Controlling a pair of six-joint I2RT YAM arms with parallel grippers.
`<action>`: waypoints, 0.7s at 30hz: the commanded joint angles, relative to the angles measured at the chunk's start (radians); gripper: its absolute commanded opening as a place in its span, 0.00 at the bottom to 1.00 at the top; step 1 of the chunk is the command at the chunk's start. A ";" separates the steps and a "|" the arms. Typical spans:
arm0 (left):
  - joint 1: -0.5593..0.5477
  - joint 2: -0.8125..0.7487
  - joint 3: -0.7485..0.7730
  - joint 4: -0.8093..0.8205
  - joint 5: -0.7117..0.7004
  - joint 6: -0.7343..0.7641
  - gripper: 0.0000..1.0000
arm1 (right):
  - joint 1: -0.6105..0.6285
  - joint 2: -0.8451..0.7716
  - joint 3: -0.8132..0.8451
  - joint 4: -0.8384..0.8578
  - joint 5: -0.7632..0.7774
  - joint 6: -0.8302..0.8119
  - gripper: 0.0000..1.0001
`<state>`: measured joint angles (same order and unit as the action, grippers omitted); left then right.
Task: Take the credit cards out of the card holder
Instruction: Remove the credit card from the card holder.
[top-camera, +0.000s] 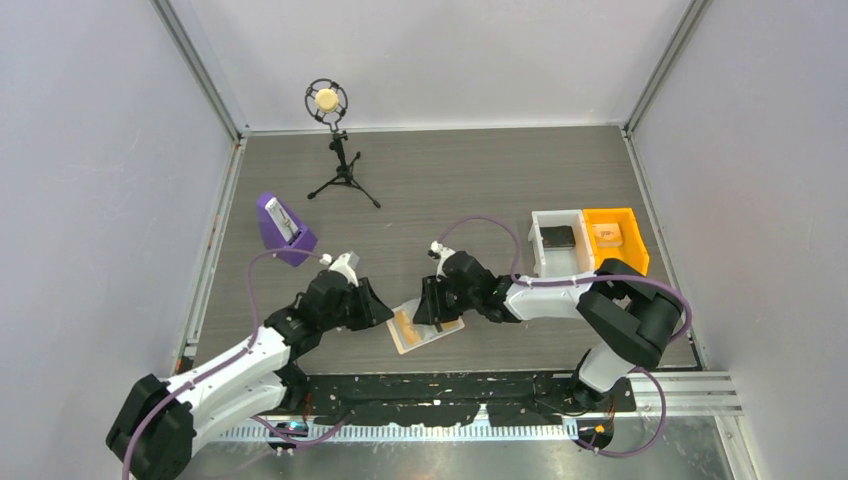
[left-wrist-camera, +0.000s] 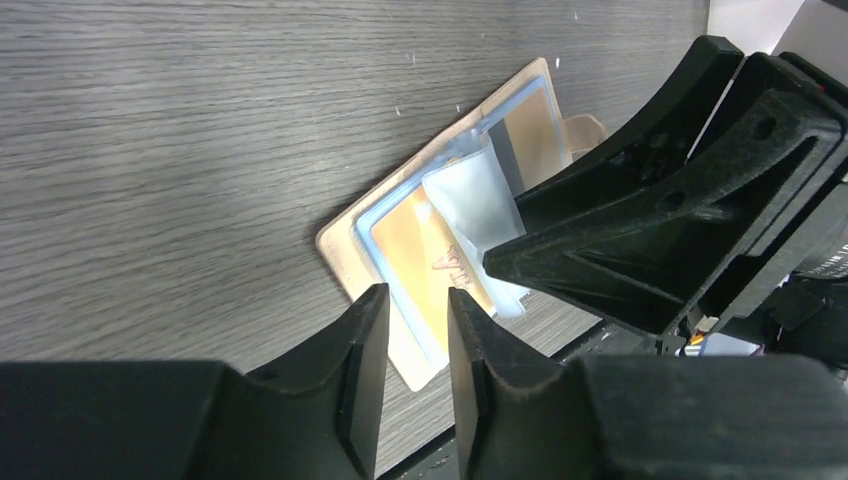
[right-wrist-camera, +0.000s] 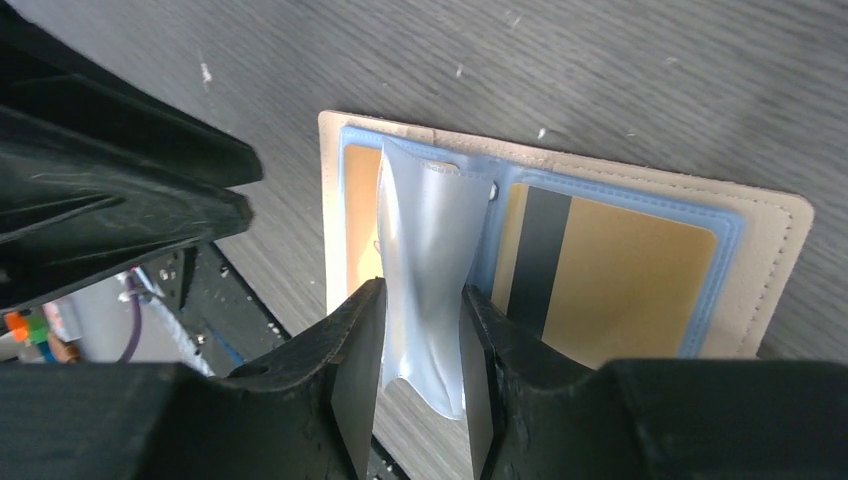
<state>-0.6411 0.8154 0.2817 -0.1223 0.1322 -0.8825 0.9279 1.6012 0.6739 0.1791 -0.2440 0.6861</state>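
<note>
The card holder (top-camera: 428, 328) lies open on the table near the front edge, pale tan with a light blue inside (right-wrist-camera: 770, 240). An orange-yellow credit card (left-wrist-camera: 425, 262) sits in one pocket. A gold card with a black stripe (right-wrist-camera: 620, 280) sits in the other pocket. A clear plastic sleeve (right-wrist-camera: 432, 230) stands up from the fold. My right gripper (right-wrist-camera: 422, 300) is part open around that sleeve, which is bent between the pads. My left gripper (left-wrist-camera: 418, 300) hovers over the holder's near corner, jaws slightly apart and empty. Both grippers meet over the holder in the top view, left (top-camera: 385, 308) and right (top-camera: 430, 305).
A purple wedge stand (top-camera: 283, 230) is at the left. A microphone on a tripod (top-camera: 338, 150) stands at the back. A white bin (top-camera: 558, 243) and an orange bin (top-camera: 613, 235) sit at the right. The black rail (top-camera: 450, 385) runs along the table's front edge.
</note>
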 joint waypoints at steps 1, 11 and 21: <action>0.002 0.072 0.036 0.147 0.068 0.015 0.27 | -0.006 -0.014 -0.021 0.149 -0.086 0.061 0.40; 0.000 0.262 0.077 0.214 0.117 -0.001 0.17 | -0.031 -0.015 -0.078 0.239 -0.133 0.108 0.40; -0.013 0.361 0.089 0.260 0.138 -0.014 0.16 | -0.036 -0.076 -0.065 0.134 -0.067 0.031 0.40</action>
<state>-0.6479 1.1549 0.3290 0.0639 0.2417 -0.8871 0.8944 1.5932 0.5903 0.3481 -0.3504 0.7700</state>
